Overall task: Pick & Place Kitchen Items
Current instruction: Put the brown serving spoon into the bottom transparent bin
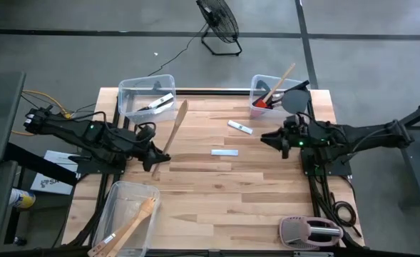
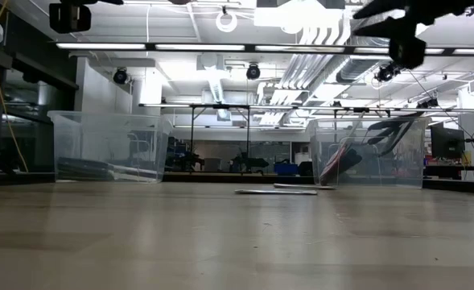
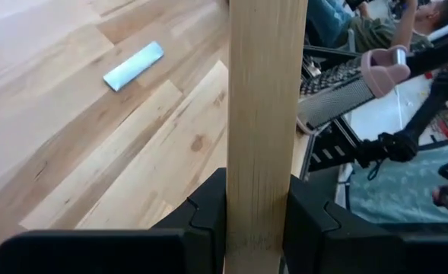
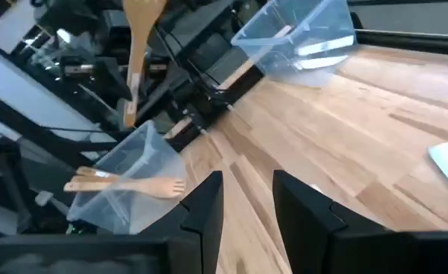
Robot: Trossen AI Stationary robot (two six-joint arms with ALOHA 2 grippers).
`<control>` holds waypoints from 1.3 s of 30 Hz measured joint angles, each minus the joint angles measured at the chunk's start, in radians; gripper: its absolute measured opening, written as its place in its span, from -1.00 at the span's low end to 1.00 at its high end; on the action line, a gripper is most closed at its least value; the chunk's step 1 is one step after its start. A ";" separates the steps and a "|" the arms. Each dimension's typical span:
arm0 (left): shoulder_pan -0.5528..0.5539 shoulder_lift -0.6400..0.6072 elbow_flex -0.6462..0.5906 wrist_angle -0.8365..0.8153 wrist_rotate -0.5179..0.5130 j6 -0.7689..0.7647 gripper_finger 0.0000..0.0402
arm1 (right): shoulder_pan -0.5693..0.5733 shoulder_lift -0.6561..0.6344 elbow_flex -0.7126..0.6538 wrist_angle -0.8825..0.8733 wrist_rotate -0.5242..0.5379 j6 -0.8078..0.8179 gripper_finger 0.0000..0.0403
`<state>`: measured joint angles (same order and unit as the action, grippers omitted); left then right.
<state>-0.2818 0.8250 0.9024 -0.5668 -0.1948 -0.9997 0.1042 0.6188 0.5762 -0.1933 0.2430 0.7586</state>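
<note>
Right up against the lens, a wooden spoon [image 3: 263, 114] is filling the left wrist view, its handle running between two dark fingers [image 3: 201, 217] that are clamping it from both sides. Going by size now: the wooden table [image 1: 217, 193] is spreading under everything, with both dark arms reaching in from its sides. The left gripper [image 1: 155, 158] is hanging over the table's left half, holding that spoon, whose bowl is pointing toward the far edge near a clear bin [image 1: 147, 97] at the far left. That bin is holding a black-handled knife [image 1: 157, 104]. A second clear bin [image 1: 127, 214] is sitting at the near left corner with a forked wooden turner [image 1: 135, 225] lying inside it. A third bin [image 1: 274, 96] at the far right is carrying a red spatula [image 1: 260, 102] and a grey spatula [image 1: 293, 98]. The pink-and-grey grater [image 1: 311, 230] is resting at the near right corner. The right gripper [image 1: 274, 140] is hovering over the right half, its fingers [image 4: 201, 209] standing a little apart and holding nothing. Two flat pale strips are lying loose on the bare wood between the arms: one [image 1: 239, 127] nearer the far edge, the other [image 1: 224, 151] mid-table, just beside each other but not touching.
</note>
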 joint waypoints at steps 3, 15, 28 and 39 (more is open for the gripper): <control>0.000 -0.005 0.000 -0.011 0.006 0.000 -0.60 | 0.021 -0.066 -0.048 0.066 0.003 -0.064 -0.47; 0.000 -0.060 0.000 -0.012 0.005 0.009 -0.60 | 0.114 -0.121 -0.399 0.812 0.018 -0.203 -0.47; 0.000 -0.130 0.000 -0.071 0.006 -0.025 -0.60 | 0.148 -0.174 -0.516 0.909 0.075 -0.237 -0.47; -0.001 -0.113 0.002 -0.082 0.091 -0.103 -0.60 | 0.147 -0.229 -0.567 0.825 0.210 -0.196 -0.47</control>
<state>-0.2825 0.7120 0.9041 -0.6484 -0.1034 -1.1028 0.2508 0.3901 0.0090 0.6314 0.4527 0.5621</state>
